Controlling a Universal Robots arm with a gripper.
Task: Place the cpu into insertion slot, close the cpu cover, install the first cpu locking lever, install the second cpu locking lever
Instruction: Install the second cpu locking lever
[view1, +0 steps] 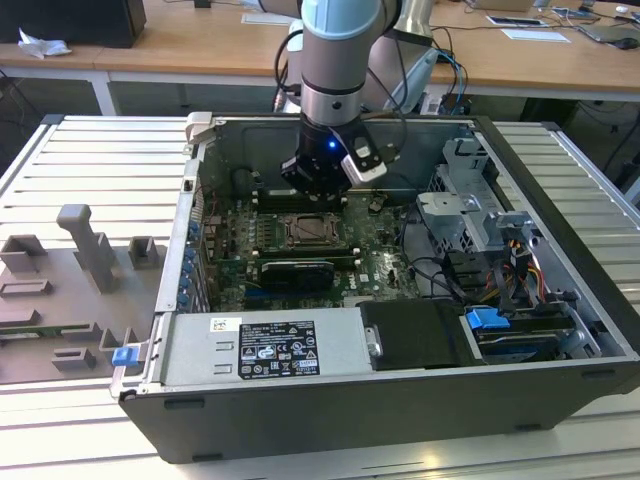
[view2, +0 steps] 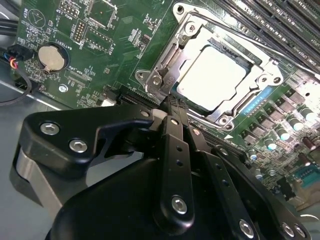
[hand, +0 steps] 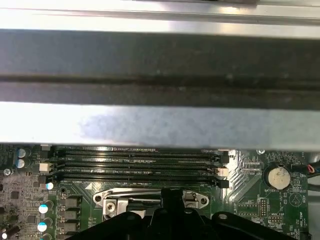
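The arm (view1: 335, 60) reaches down into the open computer case (view1: 400, 300), with the gripper (view1: 318, 192) low over the far edge of the slot (view1: 312, 232) in the exterior view. The slot sits on the green board (view1: 375, 262), about mid-case, just nearer than the long black memory slots (hand: 135, 165).

In the second wrist view the cpu (view2: 212, 75) lies flat in the slot (view2: 220, 117), its pale top showing through the cut-out of the cover (view2: 186, 37). The cover lies down over the chip, framing it on all sides. A thin lever (view2: 239, 31) runs along one side of the frame.

The gripper (view2: 172, 107) has its jaws drawn narrow, the black fingers (view2: 175, 150) close together, and the tip is at the edge of the cover by a corner screw (view2: 156, 80). I cannot tell whether it pinches anything there.

In the first wrist view the gripper (hand: 170, 196) meets the silver frame (hand: 115, 197), with a coin battery (hand: 276, 177) off to one side on the board.
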